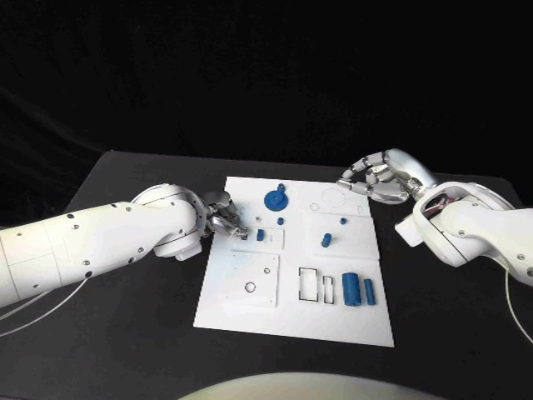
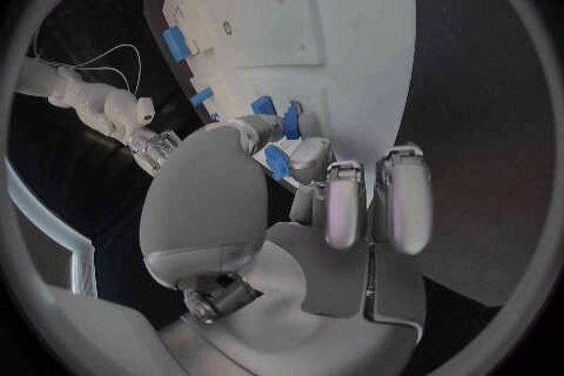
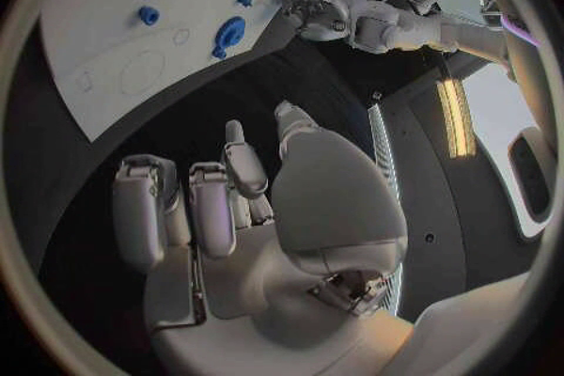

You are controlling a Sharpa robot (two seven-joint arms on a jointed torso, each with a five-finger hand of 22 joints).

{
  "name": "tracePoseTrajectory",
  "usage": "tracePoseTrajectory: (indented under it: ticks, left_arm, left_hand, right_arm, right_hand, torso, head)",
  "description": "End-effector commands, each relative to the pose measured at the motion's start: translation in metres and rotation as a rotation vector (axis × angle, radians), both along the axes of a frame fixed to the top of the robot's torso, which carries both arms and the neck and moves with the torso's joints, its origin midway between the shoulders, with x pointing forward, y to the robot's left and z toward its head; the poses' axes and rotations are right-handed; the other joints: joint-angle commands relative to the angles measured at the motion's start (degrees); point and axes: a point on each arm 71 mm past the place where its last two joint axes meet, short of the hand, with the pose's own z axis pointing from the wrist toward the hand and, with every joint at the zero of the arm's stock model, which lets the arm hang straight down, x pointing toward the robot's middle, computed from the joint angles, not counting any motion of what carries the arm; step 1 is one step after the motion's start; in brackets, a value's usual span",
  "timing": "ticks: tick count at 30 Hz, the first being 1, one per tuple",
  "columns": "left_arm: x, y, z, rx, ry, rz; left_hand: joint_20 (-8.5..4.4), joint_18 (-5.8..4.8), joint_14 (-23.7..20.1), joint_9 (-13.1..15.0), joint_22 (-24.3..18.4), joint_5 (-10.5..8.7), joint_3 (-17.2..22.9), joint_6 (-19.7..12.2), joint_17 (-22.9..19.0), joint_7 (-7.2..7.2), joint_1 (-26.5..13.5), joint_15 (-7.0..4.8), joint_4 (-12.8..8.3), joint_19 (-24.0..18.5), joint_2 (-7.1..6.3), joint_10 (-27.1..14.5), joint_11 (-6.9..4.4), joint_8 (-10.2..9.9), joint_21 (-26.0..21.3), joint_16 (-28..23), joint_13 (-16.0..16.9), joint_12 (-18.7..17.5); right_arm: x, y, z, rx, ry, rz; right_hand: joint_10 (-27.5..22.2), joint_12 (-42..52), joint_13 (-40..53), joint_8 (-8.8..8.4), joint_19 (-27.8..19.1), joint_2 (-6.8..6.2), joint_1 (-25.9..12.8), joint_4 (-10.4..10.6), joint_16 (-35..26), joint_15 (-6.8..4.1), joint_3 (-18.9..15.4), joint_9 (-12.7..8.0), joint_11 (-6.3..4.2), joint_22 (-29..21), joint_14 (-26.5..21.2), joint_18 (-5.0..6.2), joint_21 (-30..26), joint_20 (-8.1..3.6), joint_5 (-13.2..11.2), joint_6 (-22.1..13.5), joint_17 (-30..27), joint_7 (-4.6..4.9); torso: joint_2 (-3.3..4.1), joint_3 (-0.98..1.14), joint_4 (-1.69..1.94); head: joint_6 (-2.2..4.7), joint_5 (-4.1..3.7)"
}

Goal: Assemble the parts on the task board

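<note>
- white arms reach in over the black bench [image 1: 122, 333] from both sides, with the white task board [image 1: 293, 325] lying flat between them.
- the left robot hand [image 1: 222, 218] sits low at the board's left edge, its forearm angled in across the bench and its fingers pointing inward over the plate.
- in the left wrist view its fingertips [image 2: 308, 155] are pinched together on a small blue part [image 2: 277, 162], so this hand is grasping that piece just above the board.
- a second small blue part [image 1: 261, 236] stands on the board just beside those fingers, near a raised white square.
- the right robot hand [image 1: 378, 180] hovers off the board's far right corner, wrist bent, palm turned toward the plate.
- its fingers [image 3: 211, 207] are curled partway in with nothing between them; i would call it loosely clenched and holding nothing.
- a round blue gear-like part [image 1: 276, 199] lies near the far edge of the board, with a tiny blue peg [image 1: 281, 221] just in front of it.
- another little blue peg [image 1: 340, 222] and a short blue cylinder [image 1: 326, 240] sit further right, apart from each other.
- near the right side of the board, a larger blue cylinder [image 1: 352, 288] and a thin blue bar [image 1: 371, 290] lie side by side next to two outlined slots.
</note>
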Motion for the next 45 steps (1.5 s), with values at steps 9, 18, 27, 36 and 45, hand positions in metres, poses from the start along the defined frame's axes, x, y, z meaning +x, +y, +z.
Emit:
tracePoseTrajectory:
  ticks: [9, 18, 27, 36, 45]
  left_arm:
    - [-0.0043, -0.0001, -0.0075, 0.012, 0.048, -0.005]
    - [-0.0042, 0.0007, -0.0076, 0.011, 0.05, -0.003]
    - [-0.0036, 0.0013, -0.0076, 0.007, 0.049, 0.002]
    - [-0.0034, 0.0015, -0.0077, 0.006, 0.05, 0.003]
    - [-0.0035, 0.0022, -0.0082, 0.01, 0.057, -0.002]
  left_hand:
    - [-0.17, -0.98, 6.16, -0.11, 1.91, 0.03, 2.38, 0.38, 15.1, -0.48, -2.05, -0.18, -3.41, 0.04, -0.18, 0.39, -0.35, -0.5, -0.1, 0.19, 0.18, -0.05]
    - [-0.24, -0.99, 6.16, -0.26, 1.95, 0.03, 1.17, 0.68, 15.1, -0.55, -3.18, -0.24, -2.53, 0.06, -0.15, 0.38, -0.41, -0.73, -0.11, 0.19, 0.38, 0.07]
    - [-0.28, -0.99, 6.16, -0.53, 1.93, 0.03, -2.32, 1.24, 15.1, -0.58, -5.06, -0.27, -0.47, 0.06, 0.03, 0.3, -0.43, -1.14, -0.16, 0.19, 0.44, 0.06]
    - [-0.3, -1.0, 6.16, -0.65, 2.0, 0.08, -3.9, 1.43, 15.1, -0.59, -5.36, -0.27, 0.4, 0.1, 0.13, 0.28, -0.43, -1.35, -0.15, 0.19, 0.51, 0.08]
    - [-0.31, -1.0, 6.16, -0.69, 2.02, 0.07, -4.78, 1.41, 15.1, -0.62, -5.02, -0.29, 0.41, 0.11, -0.11, 0.21, -0.46, -1.48, -0.15, 0.19, 0.45, 0.0]
  right_arm:
    - [-0.0004, 0.0011, 0.0001, -0.002, -0.005, 0.01]
    - [-0.0002, 0.0012, 0.0, -0.001, -0.006, 0.01]
    - [-0.0001, 0.0013, 0.0, -0.001, -0.006, 0.01]
    - [-0.0002, 0.0013, 0.0001, -0.001, -0.006, 0.011]
    - [-0.0002, 0.0012, 0.0001, -0.001, -0.006, 0.01]
  right_hand:
    - [-0.11, -0.19, -0.02, 0.19, 1.3, 0.3, -0.13, 0.04, -0.4, -0.43, -0.26, -0.08, -0.13, 10.03, 3.74, 0.8, -0.23, -0.48, 0.38, -0.23, 4.3, -0.32]
    - [-0.11, -0.19, -0.02, 0.19, 1.3, 0.3, -0.13, 0.04, -0.4, -0.43, -0.26, -0.08, -0.13, 10.03, 3.74, 0.8, -0.23, -0.48, 0.38, -0.23, 4.3, -0.32]
    - [-0.13, -0.22, -0.05, 0.21, 1.29, 0.34, -0.22, 0.04, -0.4, -0.43, -0.32, -0.08, -0.13, 10.02, 3.74, 0.8, -0.25, -0.48, 0.4, -0.23, 4.29, -0.32]
    - [-0.13, -0.22, -0.05, 0.21, 1.29, 0.34, -0.22, 0.04, -0.4, -0.43, -0.32, -0.08, -0.13, 10.02, 3.74, 0.8, -0.25, -0.48, 0.4, -0.23, 4.29, -0.32]
    - [-0.13, -0.22, -0.05, 0.21, 1.29, 0.34, -0.22, 0.04, -0.4, -0.43, -0.32, -0.08, -0.13, 10.02, 3.74, 0.8, -0.25, -0.48, 0.4, -0.23, 4.29, -0.32]
  torso:
    - [0.01, 0.02, 0.0]
    - [0.0, 0.03, -0.01]
    - [0.01, 0.05, -0.02]
    - [0.0, 0.04, 0.0]
    - [0.02, 0.02, -0.02]
  head:
    - [-0.09, -0.04]
    - [-0.18, -0.06]
    - [-0.15, -0.03]
    - [-0.2, -0.08]
    - [-0.26, -0.09]
